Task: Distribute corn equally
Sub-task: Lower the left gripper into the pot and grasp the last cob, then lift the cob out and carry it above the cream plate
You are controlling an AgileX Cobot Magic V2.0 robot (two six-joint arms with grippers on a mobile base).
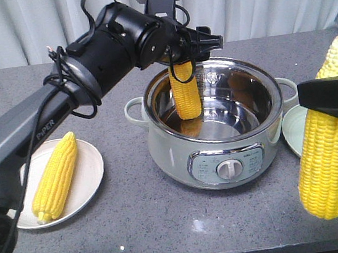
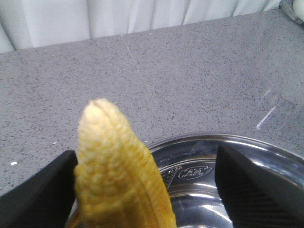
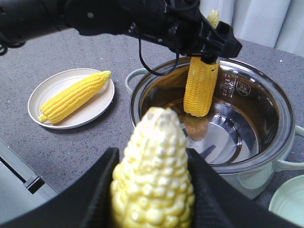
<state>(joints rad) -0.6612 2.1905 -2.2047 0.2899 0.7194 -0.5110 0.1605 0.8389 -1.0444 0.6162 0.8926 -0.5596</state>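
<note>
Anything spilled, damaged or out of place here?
Nothing stands out. One cob lies on the white plate, the left claw holds a second cob upright over the pot, the right claw grips a third cob; no spills or damage.

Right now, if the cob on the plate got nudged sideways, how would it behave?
The cob looks round and tapered, so it would probably roll, curving toward its tip. The plate rim is shallow and may not stop it.

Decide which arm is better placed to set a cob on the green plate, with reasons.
Right. The right gripper holds a cob near the green plate; the left gripper holds another cob over the pot, farther off.
</note>
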